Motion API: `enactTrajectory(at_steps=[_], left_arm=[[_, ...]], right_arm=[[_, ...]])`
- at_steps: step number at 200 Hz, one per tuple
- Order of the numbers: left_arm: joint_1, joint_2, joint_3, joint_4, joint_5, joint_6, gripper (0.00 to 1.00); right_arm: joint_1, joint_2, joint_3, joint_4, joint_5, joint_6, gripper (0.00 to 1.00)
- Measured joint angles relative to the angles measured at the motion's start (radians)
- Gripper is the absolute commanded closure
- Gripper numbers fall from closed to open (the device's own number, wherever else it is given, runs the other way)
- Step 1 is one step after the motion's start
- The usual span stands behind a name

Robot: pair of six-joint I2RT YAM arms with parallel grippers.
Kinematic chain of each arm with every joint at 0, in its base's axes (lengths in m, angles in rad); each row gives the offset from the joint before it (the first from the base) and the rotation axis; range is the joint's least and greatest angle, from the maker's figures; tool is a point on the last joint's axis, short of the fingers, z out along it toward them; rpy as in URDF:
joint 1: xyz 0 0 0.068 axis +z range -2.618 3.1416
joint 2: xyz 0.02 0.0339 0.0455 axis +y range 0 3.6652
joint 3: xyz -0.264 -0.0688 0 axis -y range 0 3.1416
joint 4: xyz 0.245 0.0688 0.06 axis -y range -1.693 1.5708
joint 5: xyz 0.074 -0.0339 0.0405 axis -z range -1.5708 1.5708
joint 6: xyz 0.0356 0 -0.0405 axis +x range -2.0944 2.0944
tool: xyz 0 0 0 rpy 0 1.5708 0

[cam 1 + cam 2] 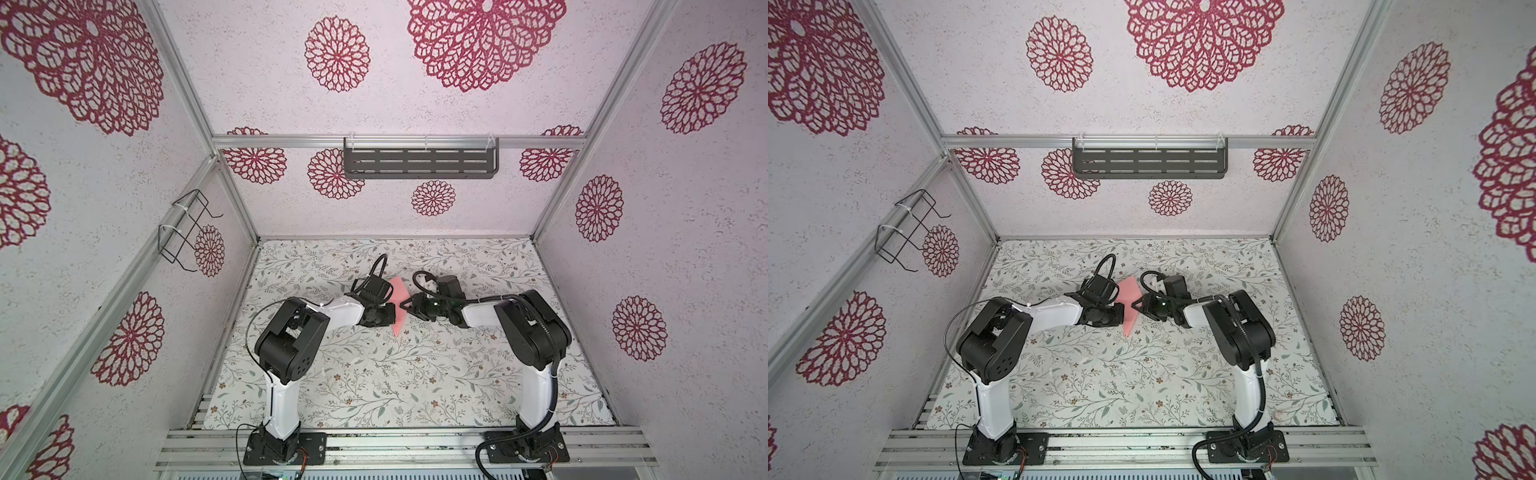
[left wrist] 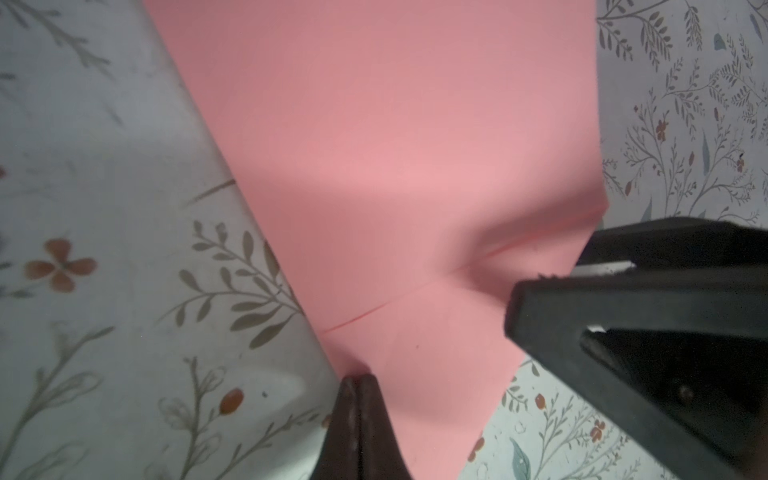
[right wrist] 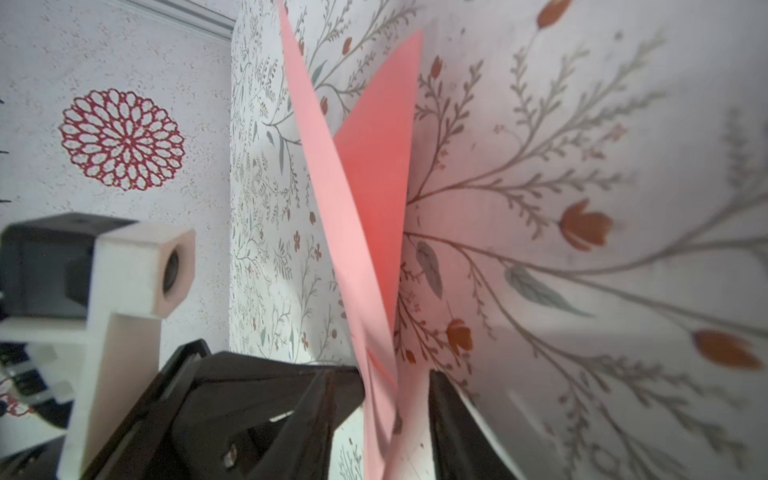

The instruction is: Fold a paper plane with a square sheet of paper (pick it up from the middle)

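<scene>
Both arms had white shells on the long links and black housings at the joints. The left arm (image 1: 286, 332), left of centre in both top views, carried a thin black cable (image 1: 249, 332) and small round holes in its elbow housing. The right arm (image 1: 536, 332) bore a thick ribbed black conduit (image 1: 555, 386) and a small green light near the wrist. Each stood on a black plate with silver screws at the lower edge: the left base plate (image 1: 316, 446) and the right base plate (image 1: 494, 449). The left gripper (image 2: 353, 380) and right gripper (image 3: 395, 372) had dark, angular fingers.
</scene>
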Motion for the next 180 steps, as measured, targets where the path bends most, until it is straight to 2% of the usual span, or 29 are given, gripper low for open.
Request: enactTrajectory(at_steps=[22,48,93,137,180], left_arm=[[0.000,0.000,0.001,-0.003,0.000,0.010,0.93],[0.000,-0.005,0.002,-0.008,0.006,0.028,0.87],[-0.002,-0.087,-0.033,0.009,0.024,0.044,0.72],[-0.008,-0.219,-0.138,0.109,0.027,0.050,0.67],[-0.037,-0.302,-0.265,0.239,0.024,0.077,0.54]], right_arm=[[-0.004,0.012,0.022,-0.013,-0.006,-0.024,0.85],[-0.007,0.012,0.005,0.010,-0.005,-0.006,0.91],[0.002,-0.015,-0.106,0.077,0.065,0.079,0.93],[0.053,-0.121,-0.159,0.084,0.207,0.163,0.93],[0.111,-0.163,-0.176,0.082,0.346,0.244,0.93]])
